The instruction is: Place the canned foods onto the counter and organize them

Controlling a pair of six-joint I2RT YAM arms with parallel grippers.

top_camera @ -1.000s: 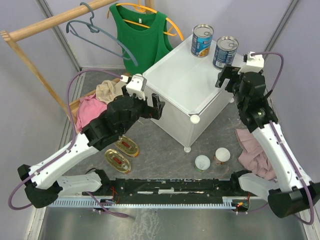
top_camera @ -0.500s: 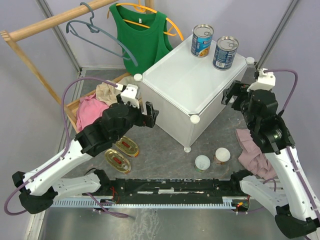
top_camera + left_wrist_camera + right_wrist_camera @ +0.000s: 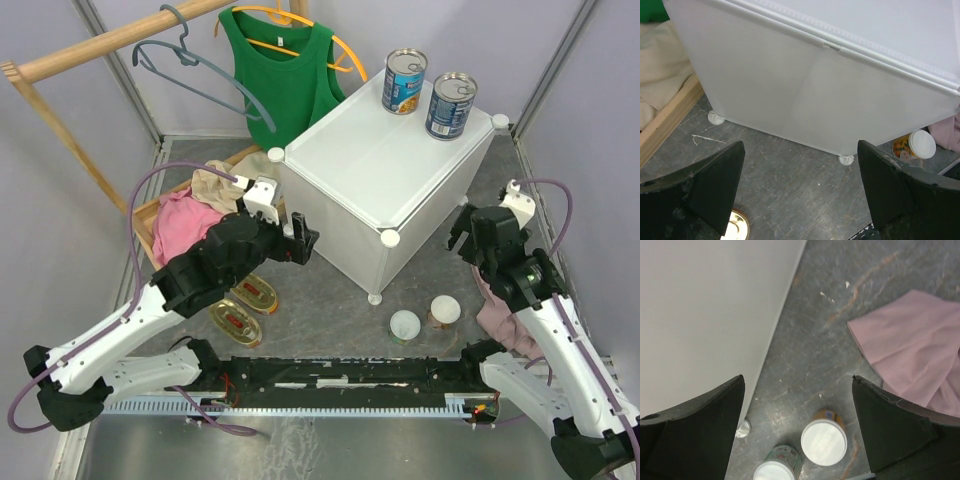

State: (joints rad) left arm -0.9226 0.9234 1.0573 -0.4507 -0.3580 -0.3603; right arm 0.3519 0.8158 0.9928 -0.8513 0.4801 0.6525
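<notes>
Two tall blue-labelled cans (image 3: 404, 82) (image 3: 451, 104) stand upright at the back corner of the white counter (image 3: 385, 165). Two small white-lidded cans (image 3: 405, 325) (image 3: 445, 310) stand on the floor by the counter's front leg, and the right wrist view shows them (image 3: 824, 442) (image 3: 771, 471) below my open, empty right gripper (image 3: 797, 400). That gripper (image 3: 465, 235) hangs right of the counter. Two flat gold tins (image 3: 255, 293) (image 3: 233, 321) lie on the floor at the left. My left gripper (image 3: 300, 235) (image 3: 800, 165) is open and empty, facing the counter's side wall (image 3: 790, 85), with a gold tin (image 3: 735, 227) at its left finger.
A wooden tray of clothes (image 3: 190, 205) lies left of the counter. A green top on an orange hanger (image 3: 280, 70) and a grey hanger (image 3: 190, 60) hang from the wooden rail behind. A pink cloth (image 3: 505, 310) (image 3: 910, 350) lies on the floor under the right arm.
My right gripper has drawn back from the tall cans on the counter and dropped down beside its right wall. The left arm has shifted slightly back and lower.
</notes>
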